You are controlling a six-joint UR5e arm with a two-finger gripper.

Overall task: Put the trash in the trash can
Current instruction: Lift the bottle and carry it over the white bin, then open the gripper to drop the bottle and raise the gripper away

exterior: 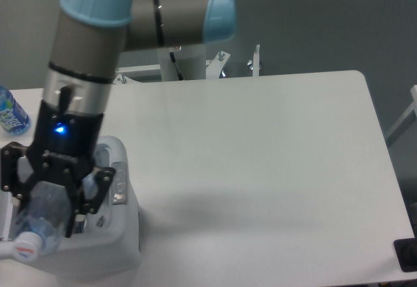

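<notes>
The black two-finger gripper [47, 212] on the grey arm with pale blue joint caps hung over the large white plastic rectangular trash can [124, 235] at the table's front left corner. Its fingers were clamped on the clear bluish plastic bottle without a label [38, 218], which lay between them, tilted with its white cap [25, 248] pointing down and toward the camera, at the bin's near-left edge. The bottle's body sat directly under the gripper's wrist, inside the outline of the bin's opening; whether it touched the bin's rim could not be told, since the gripper hid most of the opening. A blue light [60, 129] glowed on the gripper's body. The small grey latch [119, 184] on the bin's right rim showed just beside the right finger. A blue-labelled water bottle [10, 112] stood at the far left edge of the white table [260, 170], well apart from the gripper.
</notes>
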